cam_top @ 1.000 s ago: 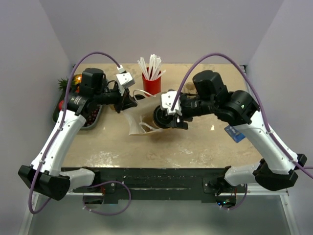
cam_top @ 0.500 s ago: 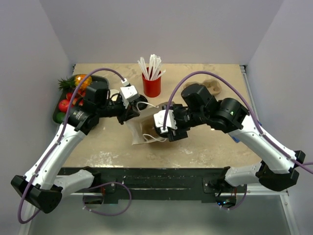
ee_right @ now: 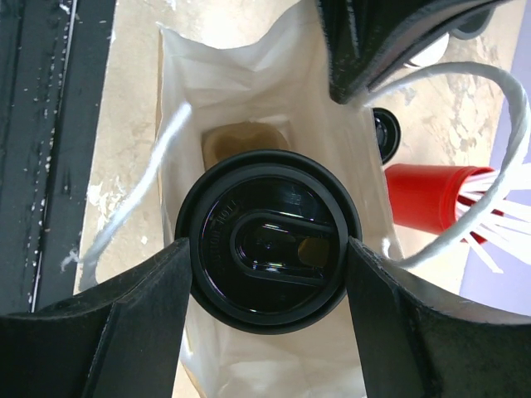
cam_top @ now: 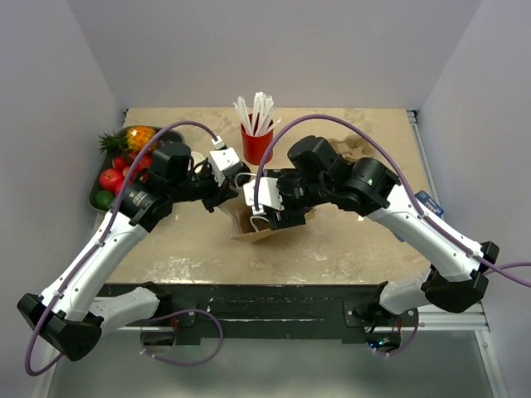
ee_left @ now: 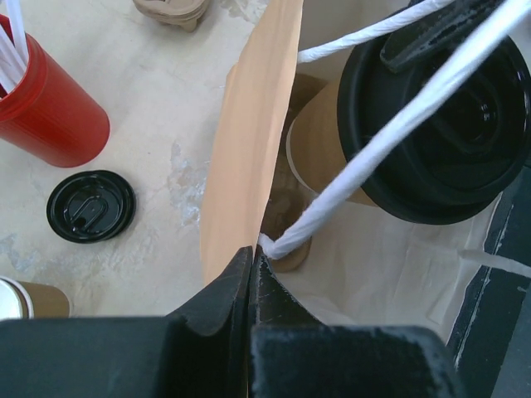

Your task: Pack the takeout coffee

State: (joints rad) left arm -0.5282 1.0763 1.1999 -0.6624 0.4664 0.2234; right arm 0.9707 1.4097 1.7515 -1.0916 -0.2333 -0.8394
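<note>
Two right fingers (ee_right: 124, 332) stand wide apart and clamp the coffee (ee_right: 265, 240) by its black lid, one on each side. Right gripper (ee_right: 268, 278) holds it upright in the mouth of the bag (ee_right: 249, 75), white lining all round. Can't tell if the cup touches the bottom. Left gripper (ee_left: 251, 278) has its fingers pressed together, pinching the bag rim where the white handle (ee_left: 390, 133) is rooted and holding that wall up.

A second ago the coffee was higher up, at the bag's open mouth, already in the right gripper; now it is inside the mouth. Right arm has swung left, and the left gripper has come right, closer to it. The bag then lay slumped open with its white inside showing; from overhead it is now mostly hidden under the right wrist.

Brown thing (ee_right: 236, 141) sits on the bag floor under the coffee, kind unclear. Outside the bag stand a red cup (ee_left: 46, 108) of white straws, a loose lid (ee_left: 90, 206) flat on the table (ee_left: 149, 99), and a lidless cup (ee_left: 25, 298) at the frame edge. Fruit (cam_top: 110, 178) is far left. The handle loop crosses over the coffee's lid in the left wrist view.
</note>
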